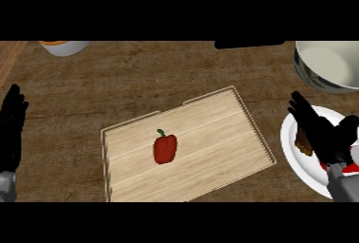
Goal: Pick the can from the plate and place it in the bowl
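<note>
A white plate (306, 174) lies at the right edge of the counter. My right hand (326, 138) hovers over it, fingers straight and pointing away from me, thumb out to the right. The can (303, 143) lies on the plate and is mostly hidden under that hand; only a red patch shows beside the wrist. A separate brown thing shows left of the palm. Whether the hand touches the can cannot be told. The grey bowl (309, 76) with a pale inside stands at the far right, just beyond the plate. My left hand (13, 127) rests open at the left edge.
A wooden tray (210, 124) fills the middle of the counter, with a red bell pepper (165, 148) lying on it. A white cup (67, 46) with something orange in it stands at the far left. A dark object (249, 43) sits at the far edge.
</note>
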You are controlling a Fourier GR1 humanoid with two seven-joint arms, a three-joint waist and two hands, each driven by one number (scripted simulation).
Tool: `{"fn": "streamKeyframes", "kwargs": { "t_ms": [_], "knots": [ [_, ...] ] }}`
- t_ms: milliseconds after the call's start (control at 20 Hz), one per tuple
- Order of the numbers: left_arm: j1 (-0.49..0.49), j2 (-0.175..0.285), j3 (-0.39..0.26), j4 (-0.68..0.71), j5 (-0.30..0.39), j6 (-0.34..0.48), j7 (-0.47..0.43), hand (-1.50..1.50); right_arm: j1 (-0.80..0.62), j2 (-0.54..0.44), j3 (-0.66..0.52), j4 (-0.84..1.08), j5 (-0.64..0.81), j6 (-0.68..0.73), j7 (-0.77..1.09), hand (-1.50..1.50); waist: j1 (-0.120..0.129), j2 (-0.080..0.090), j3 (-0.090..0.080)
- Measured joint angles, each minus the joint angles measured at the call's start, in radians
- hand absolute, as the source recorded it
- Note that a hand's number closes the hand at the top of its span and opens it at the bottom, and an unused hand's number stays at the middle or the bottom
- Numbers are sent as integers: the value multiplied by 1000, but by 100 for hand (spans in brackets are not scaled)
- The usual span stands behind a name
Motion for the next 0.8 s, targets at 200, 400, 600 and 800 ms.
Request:
{"fn": "streamKeyframes", "kwargs": {
  "t_ms": [200, 400, 600, 800],
  "knots": [
    [-19, -6, -10, -5, 4, -24, -6, 0, 28, -101, -112, -97, 13, -38, -51, 150, 6, -15, -18],
    [-17, -11, -3, -16, 26, -40, -19, 0, 80, -304, -204, -78, 143, -84, -49, -150, -35, -18, -39],
    [4, -21, 8, -18, 56, -57, -30, 0, 217, -351, -280, -59, 240, -278, 52, -150, -64, -30, -38],
    [26, -37, 7, -20, 74, -77, -53, 0, 408, -317, -285, -218, 330, -434, 83, -150, -63, -36, -37]
  ]
}}
